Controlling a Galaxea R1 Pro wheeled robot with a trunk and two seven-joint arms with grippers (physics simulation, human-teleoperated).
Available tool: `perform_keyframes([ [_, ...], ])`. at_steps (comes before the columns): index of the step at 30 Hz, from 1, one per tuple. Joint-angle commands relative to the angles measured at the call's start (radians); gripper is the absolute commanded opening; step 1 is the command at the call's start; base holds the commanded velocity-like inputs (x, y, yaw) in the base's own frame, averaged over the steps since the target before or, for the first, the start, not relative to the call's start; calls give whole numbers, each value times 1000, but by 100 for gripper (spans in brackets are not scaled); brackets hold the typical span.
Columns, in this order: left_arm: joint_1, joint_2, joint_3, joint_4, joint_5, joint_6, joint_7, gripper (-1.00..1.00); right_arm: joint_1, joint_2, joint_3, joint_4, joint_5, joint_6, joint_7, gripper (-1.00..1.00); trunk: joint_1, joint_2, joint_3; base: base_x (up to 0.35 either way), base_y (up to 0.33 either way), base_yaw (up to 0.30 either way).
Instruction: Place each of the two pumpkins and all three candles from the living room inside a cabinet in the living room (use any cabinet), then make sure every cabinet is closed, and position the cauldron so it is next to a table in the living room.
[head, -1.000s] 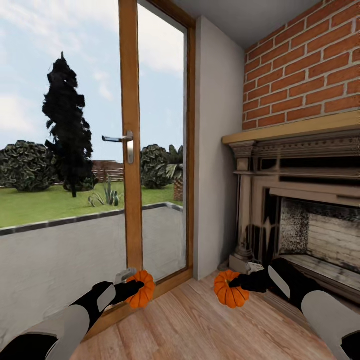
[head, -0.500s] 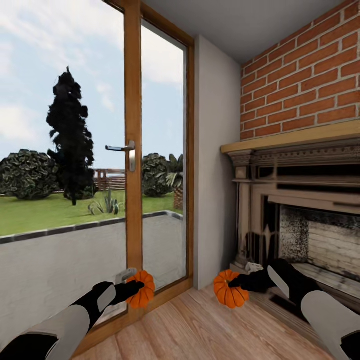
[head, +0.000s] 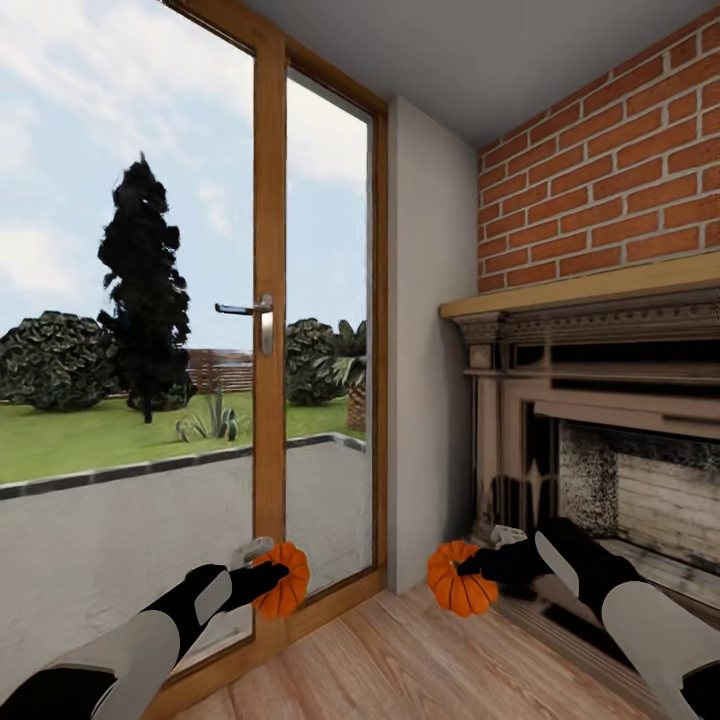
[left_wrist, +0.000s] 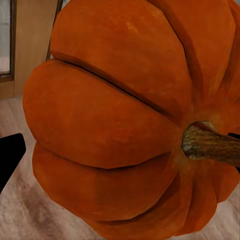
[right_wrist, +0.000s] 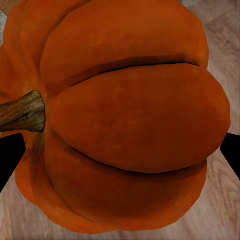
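I hold two ribbed orange pumpkins off the wooden floor. My left gripper (head: 272, 578) is shut on the left pumpkin (head: 285, 590), low in the head view in front of the glass door. My right gripper (head: 470, 570) is shut on the right pumpkin (head: 458, 590), near the fireplace base. Close up, the left pumpkin (left_wrist: 125, 120) has its brown stem at one side between the black fingertips. The right pumpkin (right_wrist: 125, 125) sits the same way between the right gripper's fingertips. The candles, cabinet, cauldron and table are out of view.
A tall wood-framed glass door (head: 268, 300) with a metal handle (head: 245, 310) stands ahead on the left. An ornate stone fireplace (head: 600, 430) under a brick wall (head: 610, 170) fills the right. A grey wall pier (head: 430, 350) separates them. Wooden floor (head: 420, 670) lies below.
The whole head view has shifted: the scene sits lower in the picture and more ceiling shows, so the camera moved. Both grippers keep their pumpkins in the same place in the view.
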Motion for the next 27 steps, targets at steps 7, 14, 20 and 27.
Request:
perform_keyframes([
  [7, 0, 1, -9, -1, 7, 4, 0, -100, -1, 1, 5, 0, 2, 2, 4, -100, -3, 1, 15, 0, 0, 0],
  [14, 0, 1, -9, -1, 7, 4, 0, -100, -1, 1, 5, 0, 2, 2, 4, -100, -30, 50, 25, 0, 0, 0],
  [20, 0, 0, -9, -1, 7, 4, 0, -100, -1, 1, 5, 0, 3, 2, 4, -100, -53, 92, 35, 0, 0, 0],
  [27, 0, 0, -9, -1, 7, 4, 0, -100, -1, 1, 5, 0, 3, 2, 4, -100, -80, 141, 45, 0, 0, 0],
])
